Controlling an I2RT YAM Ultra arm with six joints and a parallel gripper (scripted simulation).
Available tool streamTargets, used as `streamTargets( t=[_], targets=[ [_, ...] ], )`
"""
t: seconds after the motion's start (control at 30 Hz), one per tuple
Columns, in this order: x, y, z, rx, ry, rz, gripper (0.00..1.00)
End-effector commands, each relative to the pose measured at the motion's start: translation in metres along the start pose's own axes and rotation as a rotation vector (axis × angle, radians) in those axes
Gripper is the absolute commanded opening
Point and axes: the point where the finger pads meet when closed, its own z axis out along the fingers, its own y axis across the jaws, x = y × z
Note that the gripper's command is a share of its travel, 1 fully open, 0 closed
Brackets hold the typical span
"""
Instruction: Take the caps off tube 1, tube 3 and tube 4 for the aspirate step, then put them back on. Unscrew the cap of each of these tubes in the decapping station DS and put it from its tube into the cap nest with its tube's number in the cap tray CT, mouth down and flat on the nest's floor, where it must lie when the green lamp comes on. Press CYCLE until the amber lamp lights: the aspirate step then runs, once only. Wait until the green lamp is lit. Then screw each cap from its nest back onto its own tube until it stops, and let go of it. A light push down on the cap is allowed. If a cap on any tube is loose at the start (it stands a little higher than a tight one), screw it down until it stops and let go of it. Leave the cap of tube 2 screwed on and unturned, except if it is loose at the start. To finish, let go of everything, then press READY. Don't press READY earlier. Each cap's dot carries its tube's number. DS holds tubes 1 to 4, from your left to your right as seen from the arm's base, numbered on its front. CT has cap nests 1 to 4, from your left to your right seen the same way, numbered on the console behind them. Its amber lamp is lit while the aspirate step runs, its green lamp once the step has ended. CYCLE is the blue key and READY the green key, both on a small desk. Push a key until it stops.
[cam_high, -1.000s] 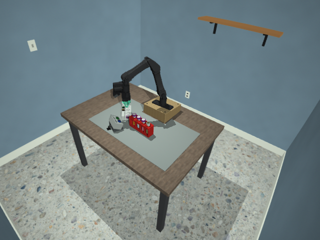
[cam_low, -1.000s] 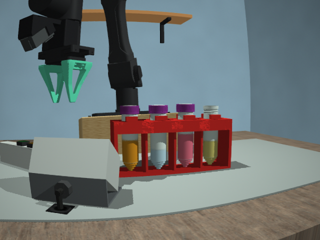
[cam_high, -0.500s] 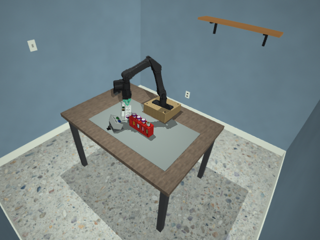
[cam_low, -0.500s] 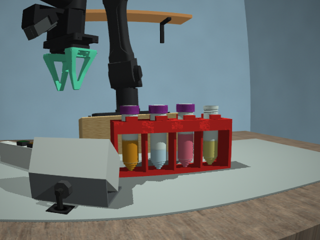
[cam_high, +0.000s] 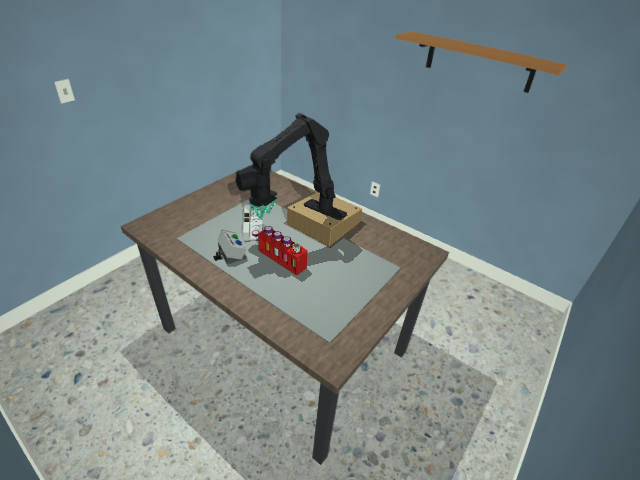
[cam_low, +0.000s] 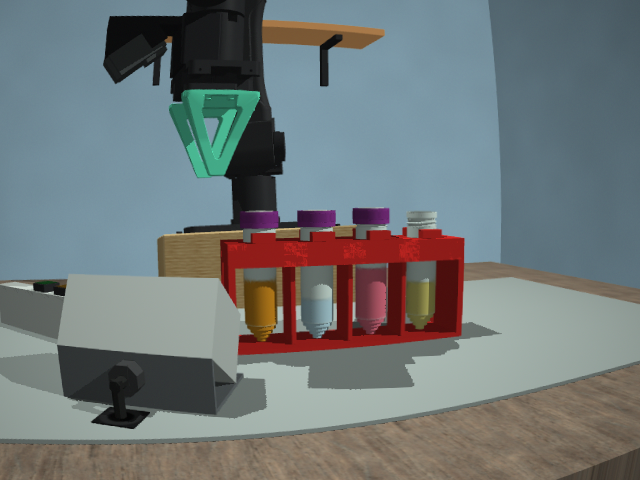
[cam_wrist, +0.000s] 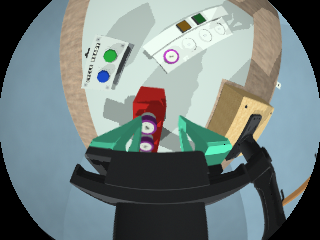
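The red decapping station (cam_low: 343, 289) holds four tubes. Three carry purple caps (cam_low: 258, 219) (cam_low: 316, 218) (cam_low: 370, 215). The tube at the right end in the exterior view (cam_low: 421, 219) is uncapped and shows its white thread. One purple cap (cam_wrist: 172, 56) lies in an end nest of the white cap tray (cam_wrist: 190, 40); the other nests look empty. The amber lamp (cam_wrist: 184, 26) and green lamp (cam_wrist: 198, 19) look dark. My gripper (cam_low: 209, 173) is open and empty. It hangs well above the table, up and to the left of the left-end capped tube, and it also shows in the wrist view (cam_wrist: 162, 123).
The grey key desk (cam_low: 144, 330) stands left of the station, with the green key (cam_wrist: 110, 55) and blue key (cam_wrist: 103, 76) on top. The wooden base box (cam_high: 324, 219) carries the arm behind the station. The cap tray (cam_high: 250, 222) lies beyond the desk.
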Motion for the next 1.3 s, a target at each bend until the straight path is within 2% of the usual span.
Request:
streamTargets(
  t=[0.0, 0.3, 0.6, 0.97, 1.27],
  targets=[
    [0.02, 0.009, -0.005, -0.016, -0.004, 0.278, 0.49],
    [0.089, 0.033, -0.005, -0.017, -0.002, 0.291, 0.49],
    [0.089, 0.033, -0.005, -0.017, -0.002, 0.291, 0.49],
    [0.089, 0.033, 0.028, -0.017, -0.002, 0.291, 0.49],
    [0.089, 0.033, 0.031, -0.017, -0.002, 0.291, 0.49]
  ],
)
